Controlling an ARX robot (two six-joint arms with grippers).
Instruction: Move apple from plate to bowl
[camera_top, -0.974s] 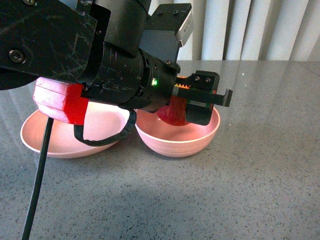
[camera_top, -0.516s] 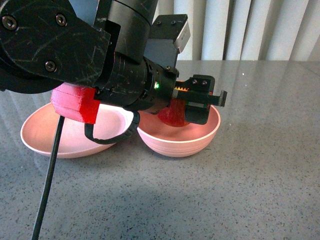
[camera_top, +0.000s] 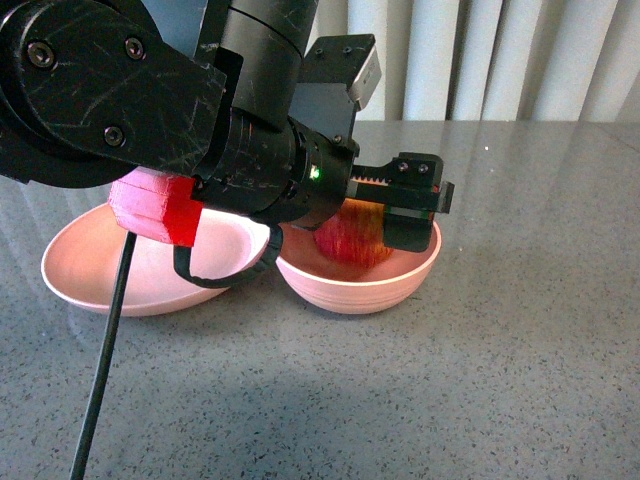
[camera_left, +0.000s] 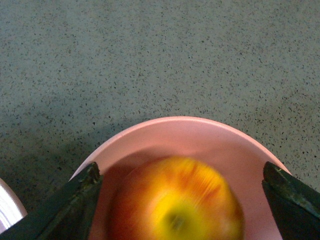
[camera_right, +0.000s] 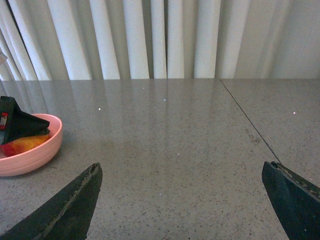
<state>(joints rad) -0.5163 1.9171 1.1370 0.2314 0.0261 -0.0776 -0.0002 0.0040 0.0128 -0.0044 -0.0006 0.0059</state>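
Left wrist view: apple (camera_left: 175, 200) lying in bowl (camera_left: 190, 131), off plate (camera_top: 90, 270).
Left gripper (camera_left: 180, 169) hanging wide open; retreat remaining.

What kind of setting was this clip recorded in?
Most likely an indoor lab or office tabletop setup: a grey speckled table, pale vertical curtains behind it, and a pink bowl and pink plate set out like test props.

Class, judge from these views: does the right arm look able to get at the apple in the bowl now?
Probably not: the left gripper hangs open directly over the apple in the bowl, blocking the way down.
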